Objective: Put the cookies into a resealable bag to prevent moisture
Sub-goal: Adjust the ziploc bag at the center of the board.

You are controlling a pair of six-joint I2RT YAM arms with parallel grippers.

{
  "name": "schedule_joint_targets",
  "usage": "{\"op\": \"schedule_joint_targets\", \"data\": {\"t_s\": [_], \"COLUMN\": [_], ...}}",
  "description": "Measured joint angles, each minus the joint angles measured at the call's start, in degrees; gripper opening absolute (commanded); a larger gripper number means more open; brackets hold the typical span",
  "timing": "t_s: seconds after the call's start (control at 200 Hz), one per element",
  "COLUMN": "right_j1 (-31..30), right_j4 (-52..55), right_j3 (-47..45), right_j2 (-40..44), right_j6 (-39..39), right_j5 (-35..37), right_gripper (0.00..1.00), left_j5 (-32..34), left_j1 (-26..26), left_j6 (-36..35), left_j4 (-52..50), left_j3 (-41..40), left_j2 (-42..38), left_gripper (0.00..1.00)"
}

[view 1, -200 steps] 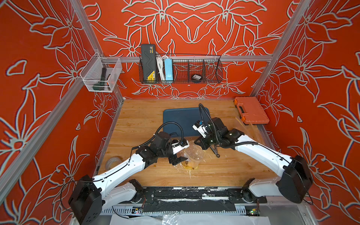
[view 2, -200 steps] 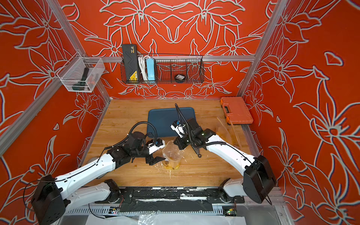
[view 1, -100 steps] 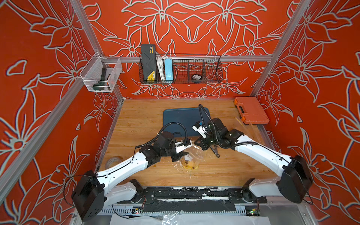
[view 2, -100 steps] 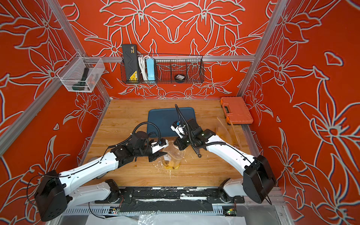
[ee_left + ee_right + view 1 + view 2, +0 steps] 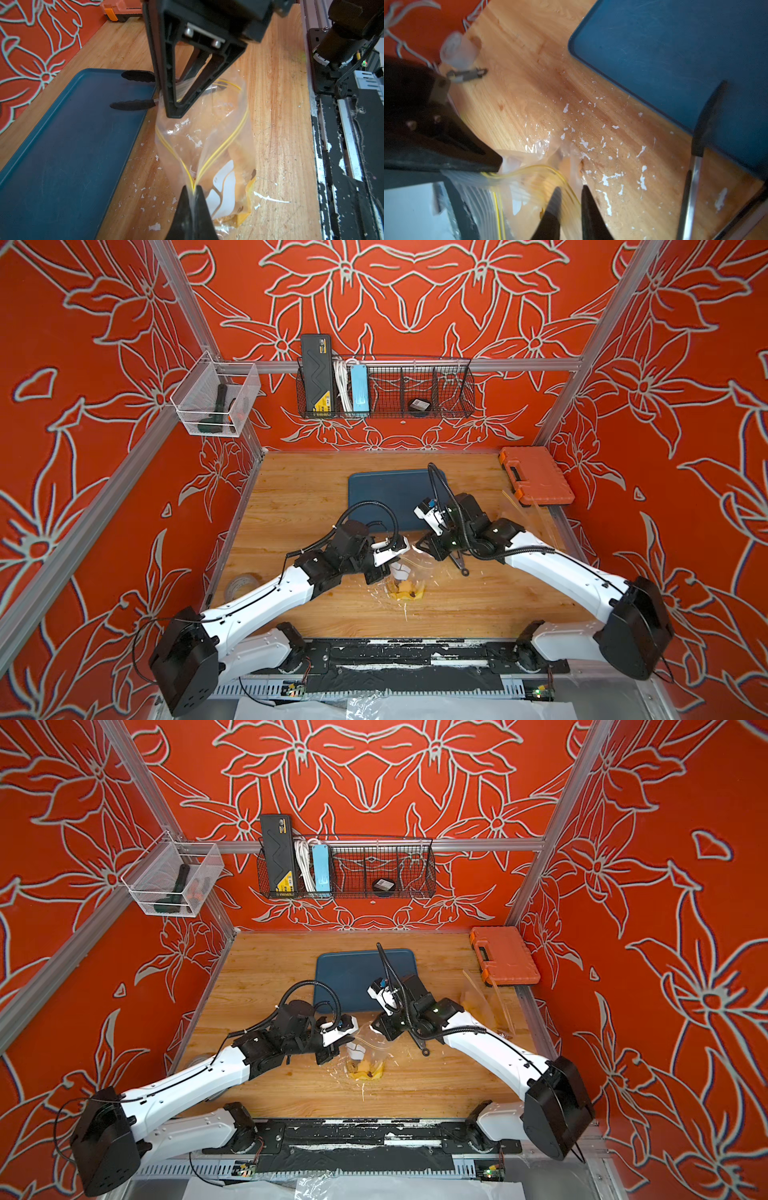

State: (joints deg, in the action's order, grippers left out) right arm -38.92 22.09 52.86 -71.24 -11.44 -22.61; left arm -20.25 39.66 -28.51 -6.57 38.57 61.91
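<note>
Low in the left wrist view, the left gripper [image 5: 192,189] clamps the resealable bag's [image 5: 207,135] zip. The right gripper [image 5: 571,188], jaws slightly parted, may drop its corner, spilling the cookies [image 5: 403,594].

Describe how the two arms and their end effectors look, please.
The left arm and right arm have white shells, black joints and bulky black bases; black corrugated cables loop over the wrists. The left end effector and right end effector have black tapering fingers.
</note>
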Motion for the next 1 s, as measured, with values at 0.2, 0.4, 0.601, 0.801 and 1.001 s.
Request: {"op": "schedule_joint_targets", "data": {"t_s": [0.2, 0.4, 0.601, 0.801, 1.001], "right_j1": [7.96, 13.09, 15.67, 15.87, 15.89], "right_j4": [-10.34, -17.0, -29.7, -40.35, -41.46], "right_j3": [-11.02, -16.2, -21.09, -21.07, -17.38], "right_j2": [15.1, 15.21, 10.25, -1.01, -11.58], "right_j6": [-4.66, -5.95, -6.95, -5.84, -0.92], "right_j5": [4.46, -2.1, -14.95, -23.91, -28.28], "right_gripper": [0.84, 0.84, 0.83, 0.8, 0.78], "left_j5": [-6.82, -12.44, -14.19, -13.7, -12.46], "left_j1": [-7.87, -14.49, -18.53, -20.61, -21.16], "left_j6": [3.19, 6.29, 9.22, 10.78, 11.28], "left_j4": [0.22, 0.33, 1.4, 1.6, 1.6], "left_j3": [-2.05, -2.12, -2.12, -2.03, -1.97], "left_j2": [-1.95, -0.2, 3.1, 4.9, 5.44], "left_gripper": [0.0, 0.0, 0.0, 0.0, 0.0]}}
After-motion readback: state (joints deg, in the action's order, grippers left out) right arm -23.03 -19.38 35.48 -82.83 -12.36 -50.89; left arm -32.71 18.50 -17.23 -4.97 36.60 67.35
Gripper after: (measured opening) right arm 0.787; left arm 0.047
